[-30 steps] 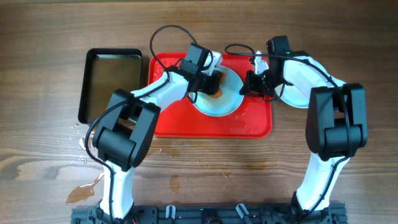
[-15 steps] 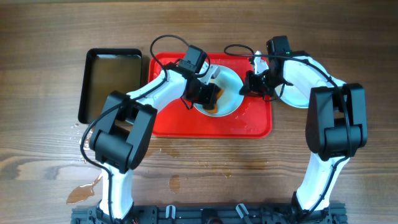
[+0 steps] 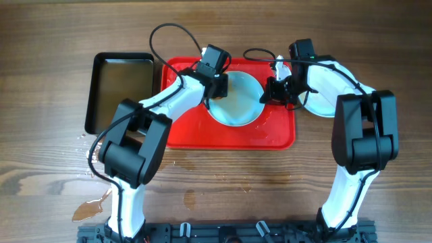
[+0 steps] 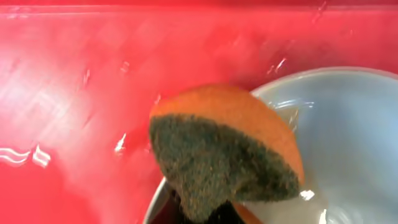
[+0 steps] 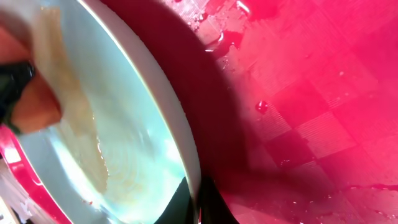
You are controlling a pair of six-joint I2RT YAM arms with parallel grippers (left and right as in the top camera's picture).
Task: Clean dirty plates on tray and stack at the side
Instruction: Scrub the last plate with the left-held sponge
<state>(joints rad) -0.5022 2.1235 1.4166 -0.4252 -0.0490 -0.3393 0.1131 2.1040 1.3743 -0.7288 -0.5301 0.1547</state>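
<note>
The left gripper (image 3: 217, 86) is clenched on the sponge (image 4: 224, 149), which overlaps the left rim of the plate (image 3: 235, 101). The right gripper (image 3: 270, 90) pinches the opposite rim, and the plate sits on the red tray (image 3: 202, 135), toward its back edge. The plate is judged rigid, light and wet-slick, with a brown film on its inner face: take hold only at the thin rim, jaws across the edge, and expect slip under sponge pressure.

Tray (image 3: 270, 135) carries one plate (image 3: 236, 111) rear-centre, sponge (image 4: 224, 149) over its left rim, right gripper (image 3: 264, 94) at its right rim; pan (image 3: 121, 88) just left of tray, second plate (image 3: 320, 106) right of it.
</note>
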